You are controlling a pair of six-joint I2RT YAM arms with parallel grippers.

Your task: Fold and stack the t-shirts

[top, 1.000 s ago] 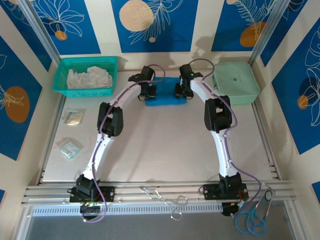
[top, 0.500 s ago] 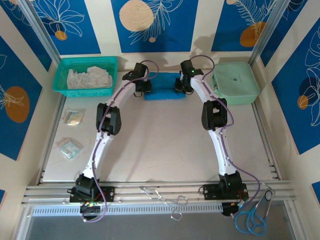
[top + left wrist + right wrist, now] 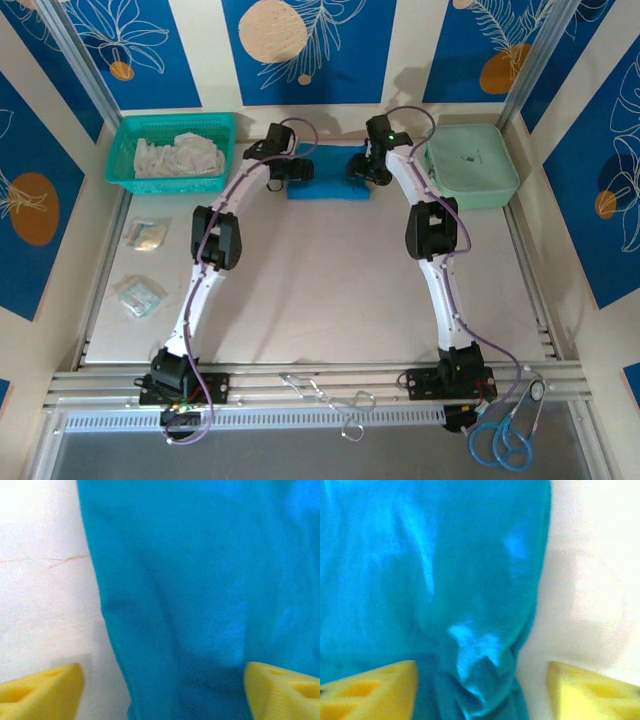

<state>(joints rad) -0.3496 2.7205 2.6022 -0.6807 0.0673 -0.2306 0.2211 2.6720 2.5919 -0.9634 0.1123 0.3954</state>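
Note:
A folded teal-blue t-shirt (image 3: 328, 176) lies at the far middle of the table. My left gripper (image 3: 291, 170) is at its left end and my right gripper (image 3: 361, 168) at its right end. In the left wrist view the yellow fingertips (image 3: 42, 690) stand wide apart, the left gripper (image 3: 162, 695) open over the t-shirt's (image 3: 200, 580) left edge. In the right wrist view the right gripper (image 3: 480, 690) is open too, fingertips (image 3: 592, 690) spread around a bunched fold of the t-shirt (image 3: 445, 570), not pinching it.
A green basket (image 3: 120, 150) with white cloth stands at the back left, and a mint lidded box (image 3: 470, 165) at the back right, close to the right arm. Two small packets (image 3: 147, 235) (image 3: 138, 295) lie near the left edge. Scissors (image 3: 505, 435) rest on the front rail.
Both grippers carried the folded shirt a little farther back, then opened and let go of it. The shirt now lies flat between them.

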